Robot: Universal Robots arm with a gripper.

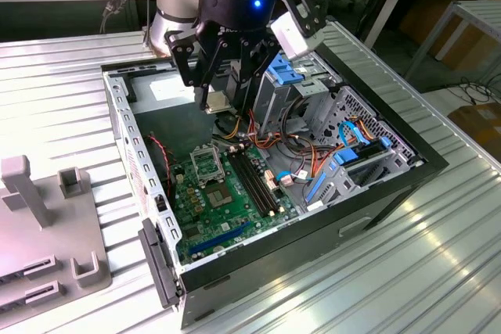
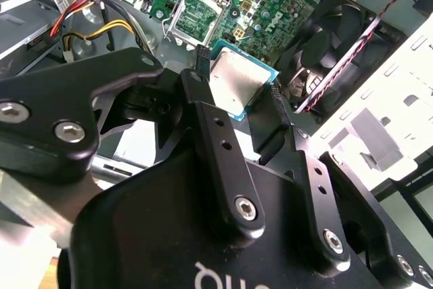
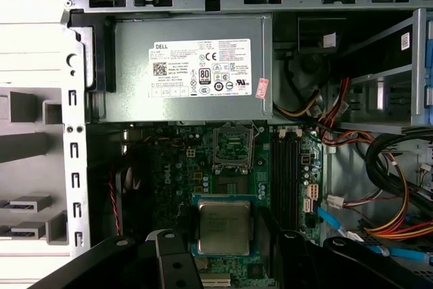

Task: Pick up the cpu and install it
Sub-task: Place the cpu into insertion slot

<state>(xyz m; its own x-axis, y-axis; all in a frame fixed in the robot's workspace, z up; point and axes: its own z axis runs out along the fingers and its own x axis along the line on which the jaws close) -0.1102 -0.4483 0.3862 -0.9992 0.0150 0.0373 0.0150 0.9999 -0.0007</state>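
Silver-grey metal tops the cpu (image 3: 223, 227), clamped at opposite edges by the jaws of the gripper (image 1: 221, 98). It hangs above the green motherboard (image 1: 205, 213) of the open computer case (image 1: 368, 201), apart from the metal-framed socket (image 3: 233, 147). The case lies on the ribbed worktop (image 1: 438, 271).

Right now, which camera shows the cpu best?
The first wrist view: the cpu shows its whole silver top, between the fingers. The second wrist view shows it tilted, partly behind a finger; the exterior view shows a small sliver.
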